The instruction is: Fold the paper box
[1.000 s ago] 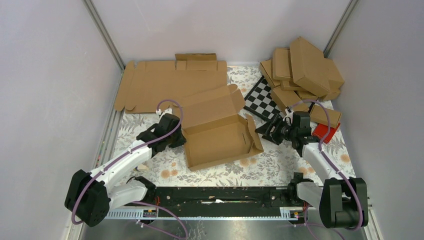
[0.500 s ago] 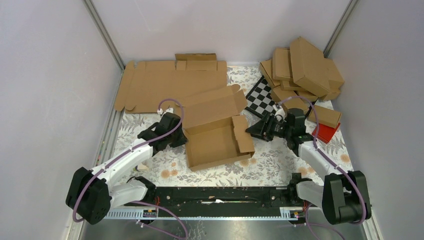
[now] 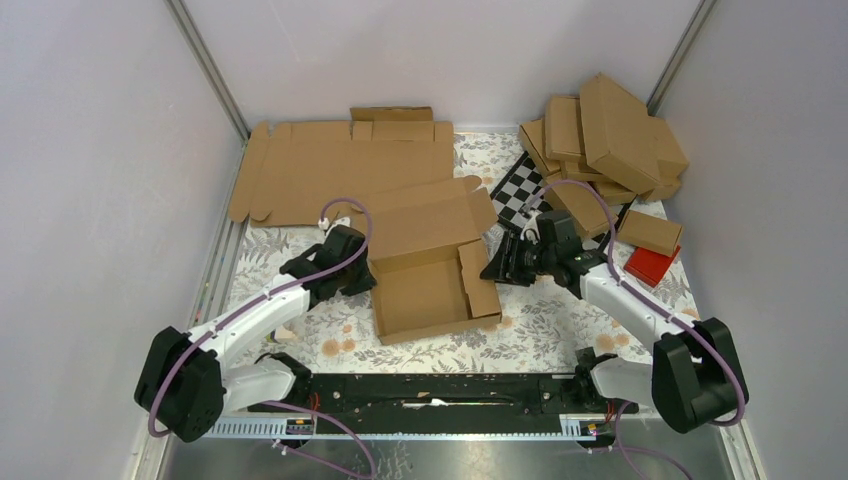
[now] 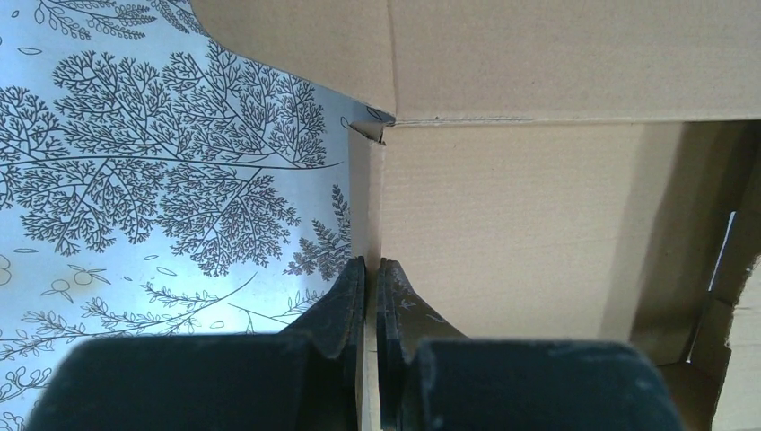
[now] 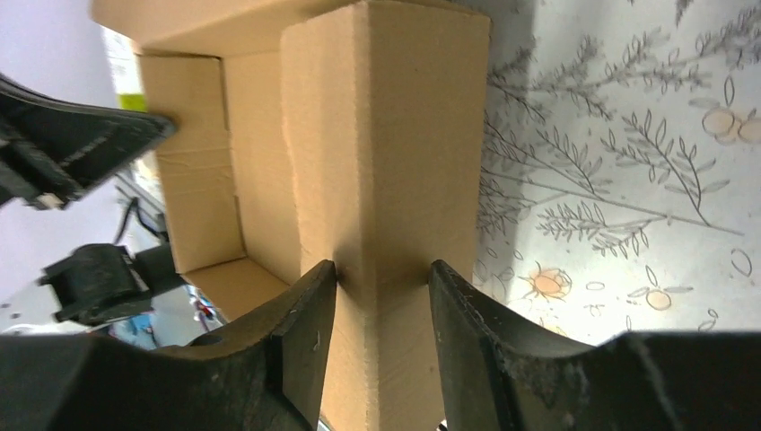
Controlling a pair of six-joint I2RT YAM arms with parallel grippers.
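Note:
The paper box (image 3: 425,290) lies open on the floral cloth at the middle, its lid (image 3: 425,220) leaning back. My left gripper (image 3: 362,281) is shut on the box's left wall; in the left wrist view the thin cardboard edge (image 4: 371,296) sits pinched in my left gripper (image 4: 371,266). My right gripper (image 3: 493,268) is at the right side, where the side flap (image 3: 478,280) is folded over inward. The right wrist view shows both jaws of my right gripper (image 5: 381,271) pressing on that doubled flap (image 5: 386,144).
Flat brown cardboard sheets (image 3: 340,170) lie at the back left. A pile of folded boxes (image 3: 600,140) fills the back right corner, with a checkered board (image 3: 515,195) and a red block (image 3: 650,265) beside it. Grey walls close in both sides.
My right gripper has moved left, swinging the box's right flap up and over inward, and its jaws have narrowed onto it. The left gripper has kept its hold.

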